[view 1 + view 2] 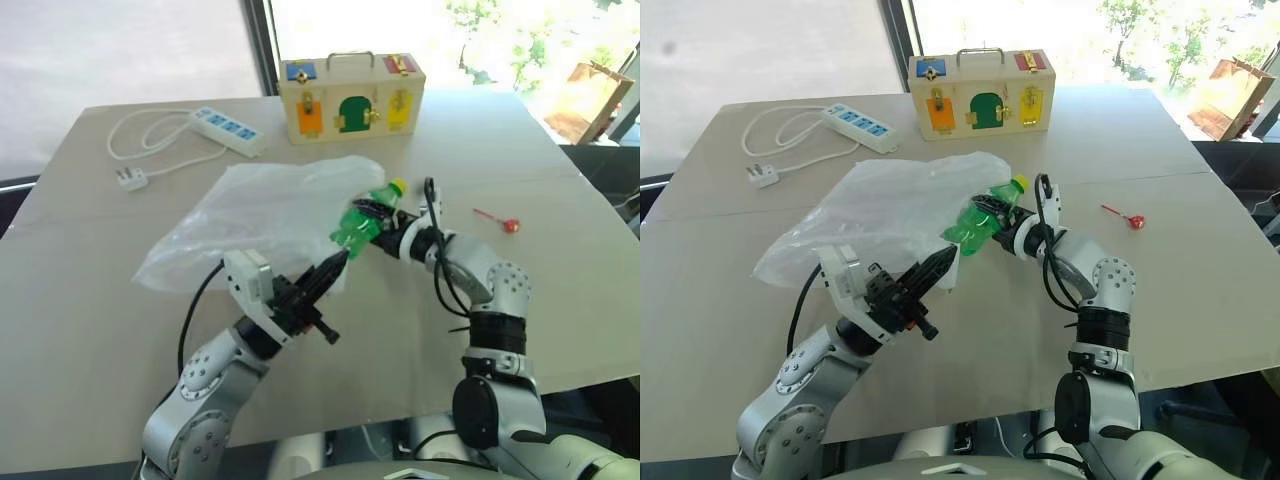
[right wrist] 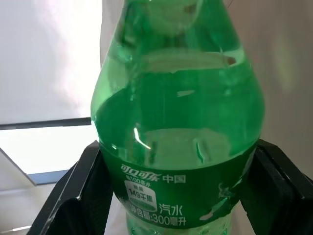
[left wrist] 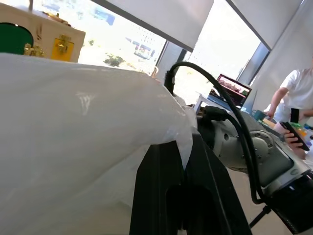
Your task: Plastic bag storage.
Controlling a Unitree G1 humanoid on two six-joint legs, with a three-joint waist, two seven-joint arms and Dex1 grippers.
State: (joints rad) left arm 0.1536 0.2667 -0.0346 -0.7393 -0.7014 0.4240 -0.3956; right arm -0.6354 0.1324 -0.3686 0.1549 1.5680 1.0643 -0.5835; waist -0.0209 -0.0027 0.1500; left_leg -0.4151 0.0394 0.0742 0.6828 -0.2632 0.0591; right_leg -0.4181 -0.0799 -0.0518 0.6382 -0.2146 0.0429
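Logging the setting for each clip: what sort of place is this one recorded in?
Probably an office or lab used for robot trials: a plain table by big windows, a person beside an open laptop, and props such as a latch box and power strip.

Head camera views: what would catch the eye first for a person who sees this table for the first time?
At the table's middle, the right pincer grips a green bottle with a yellow cap at the mouth of a big whitish plastic bag, whose edge the left pincer pinches shut. Behind them stands a wooden latch box, beside a white power strip.
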